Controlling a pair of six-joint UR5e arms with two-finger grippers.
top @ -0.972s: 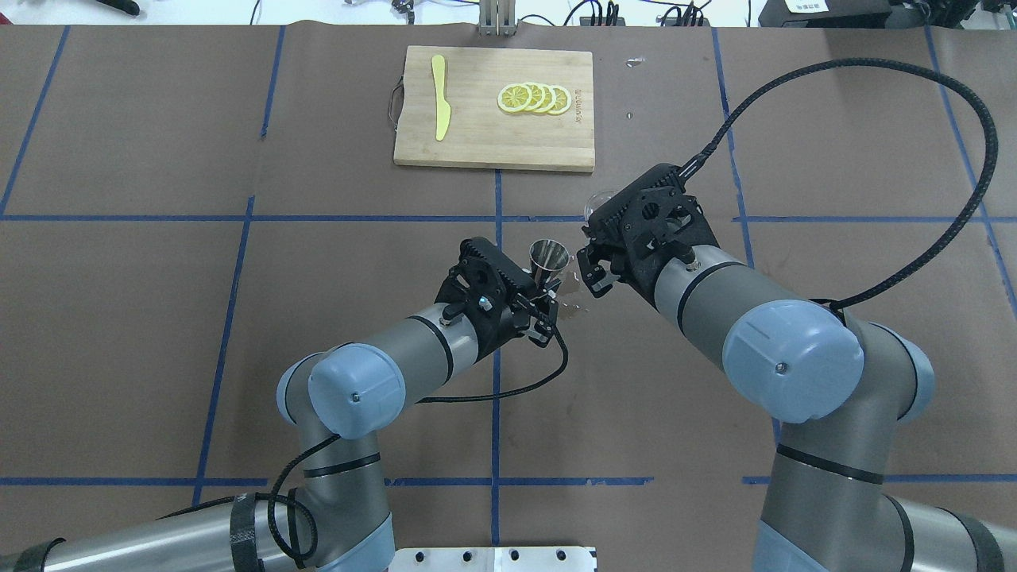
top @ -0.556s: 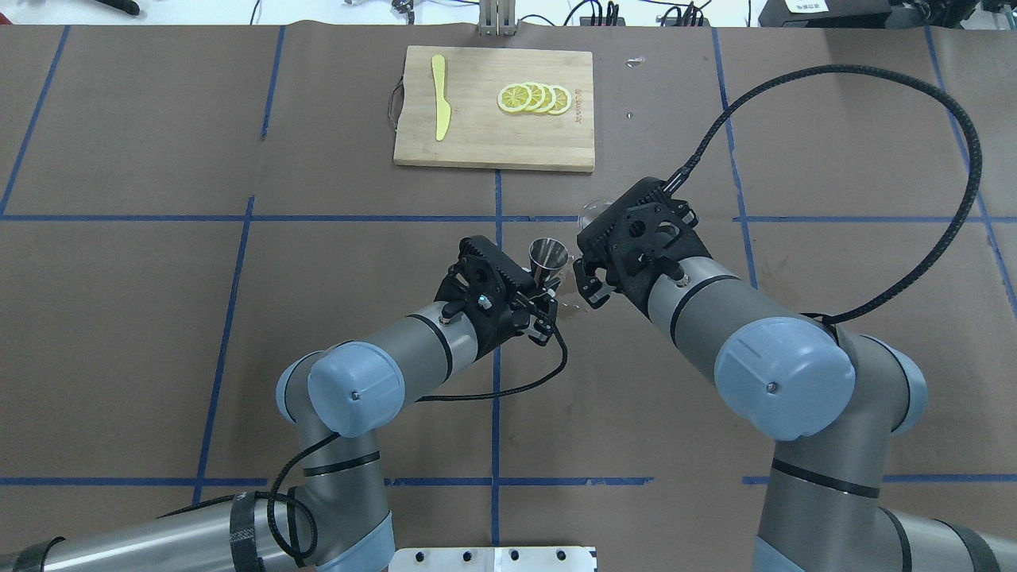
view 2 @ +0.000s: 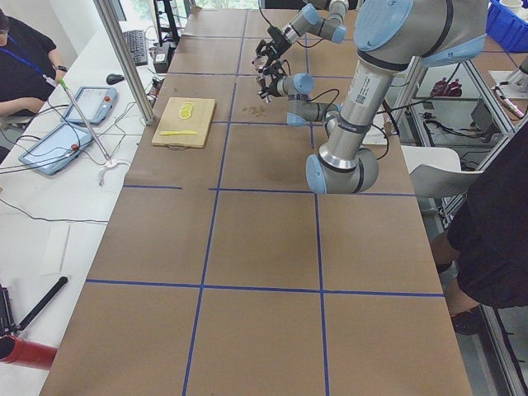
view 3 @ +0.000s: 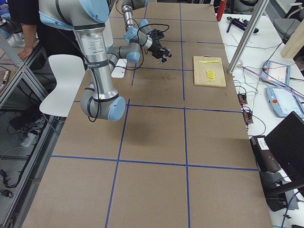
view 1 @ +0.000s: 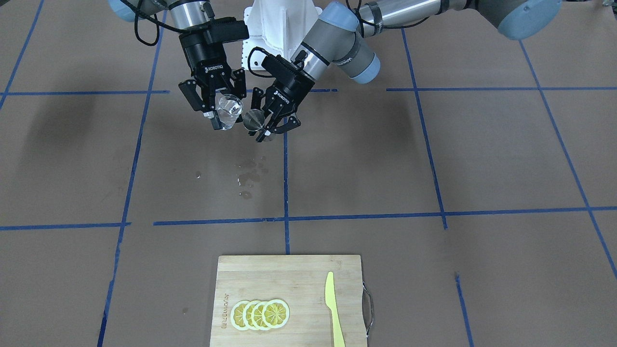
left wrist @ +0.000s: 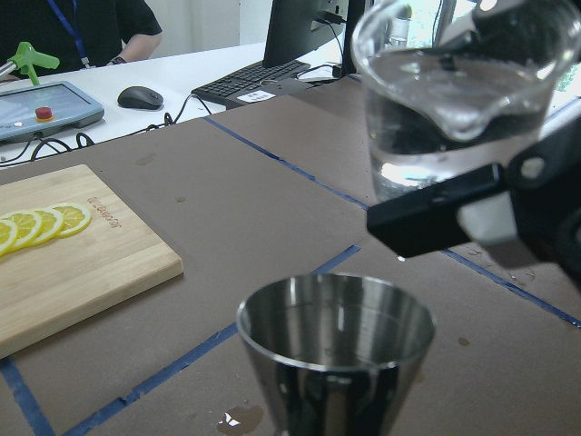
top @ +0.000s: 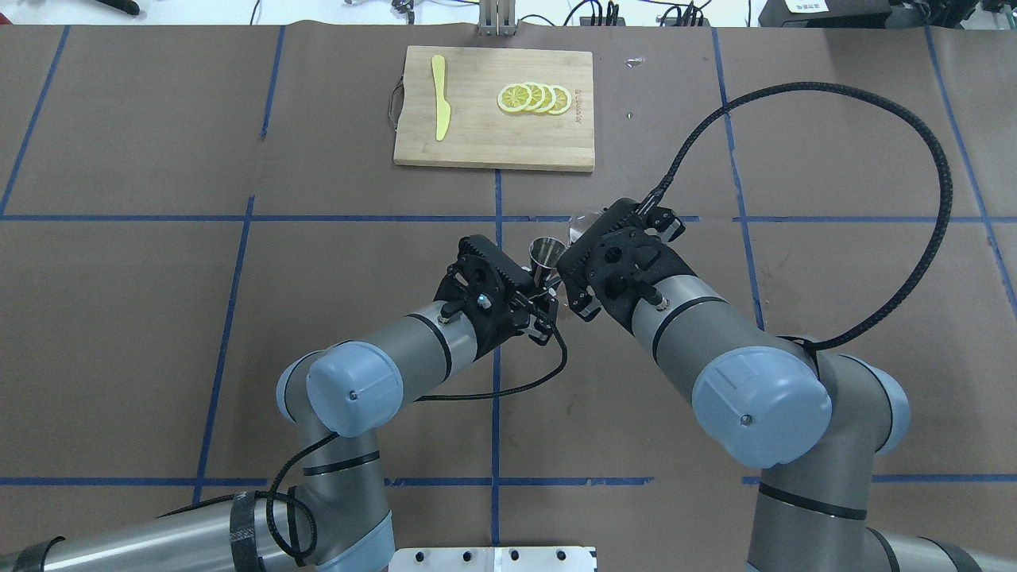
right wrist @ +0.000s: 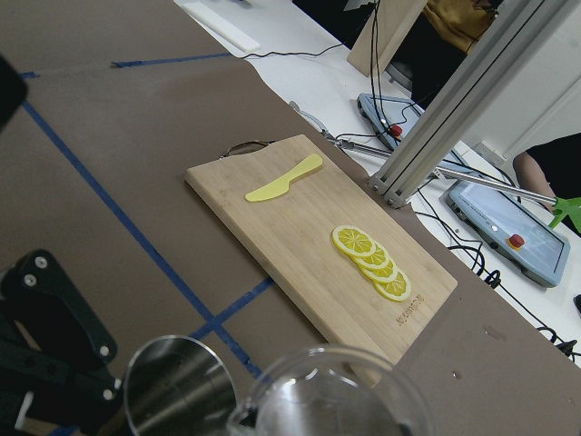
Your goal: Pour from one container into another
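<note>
A clear glass beaker holding water hangs above the table, with my right gripper shut on it. Right beside it is a steel jigger, upright, with my left gripper shut on its lower part. From overhead the beaker is just right of the jigger, almost touching it. In the left wrist view the beaker sits above and behind the jigger's rim, its spout facing the jigger. The right wrist view shows both rims, the jigger and the beaker.
Spilled drops wet the brown paper below the grippers. A wooden cutting board at the far middle carries lemon slices and a yellow knife. Operators and tablets are beyond the table's far edge.
My right arm has carried the beaker a little leftward, still next to the jigger. The left arm and jigger have stayed put.
</note>
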